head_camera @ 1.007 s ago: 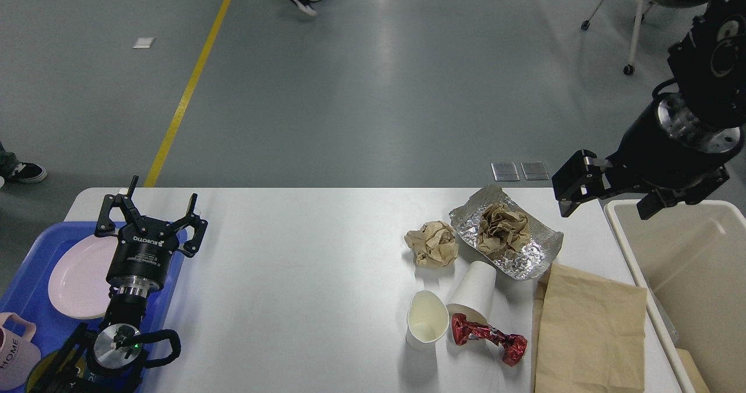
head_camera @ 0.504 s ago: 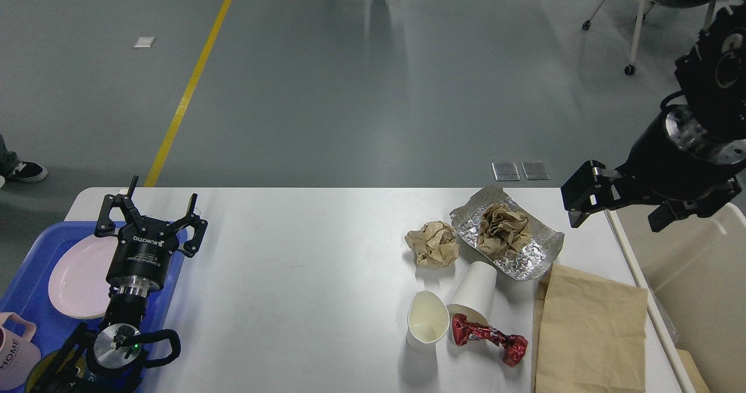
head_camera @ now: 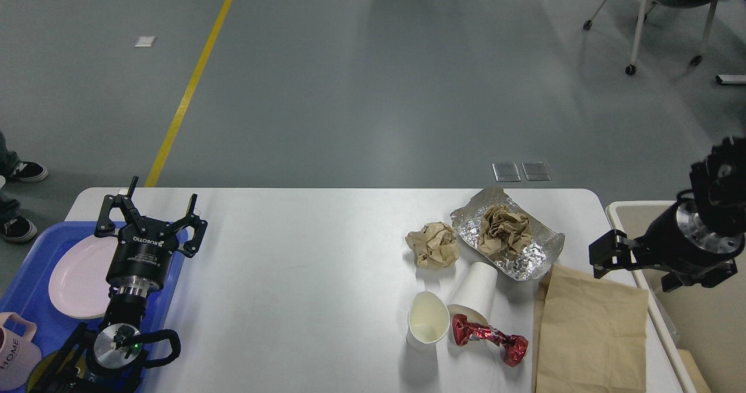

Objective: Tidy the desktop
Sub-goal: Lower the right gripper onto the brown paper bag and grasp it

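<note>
The white desktop (head_camera: pixel 303 265) carries litter on its right half: a crumpled brown paper ball (head_camera: pixel 431 244), a foil sheet (head_camera: pixel 536 253) holding another brown paper wad (head_camera: pixel 504 230), a white paper cup (head_camera: pixel 427 320) standing open, a second cup (head_camera: pixel 475 291) lying on its side, a red foil wrapper (head_camera: pixel 489 337) and a flat brown paper bag (head_camera: pixel 588 334). My left gripper (head_camera: pixel 152 206) is open and empty over the tray's right edge. My right gripper (head_camera: pixel 609 256) hangs dark at the table's right edge, above the bag's far corner; its fingers stand open.
A blue tray (head_camera: pixel 23 282) at the left holds a pink plate (head_camera: pixel 78 276) and a pink mug (head_camera: pixel 14 352). A beige bin (head_camera: pixel 620 212) stands off the table's right edge. A wheeled chair (head_camera: pixel 647 8) is far right; a person's shoes (head_camera: pixel 23 171) are at the left.
My right arm has moved down and to the right, from above the table's far right corner to the bin's near edge. The left arm has not moved.
</note>
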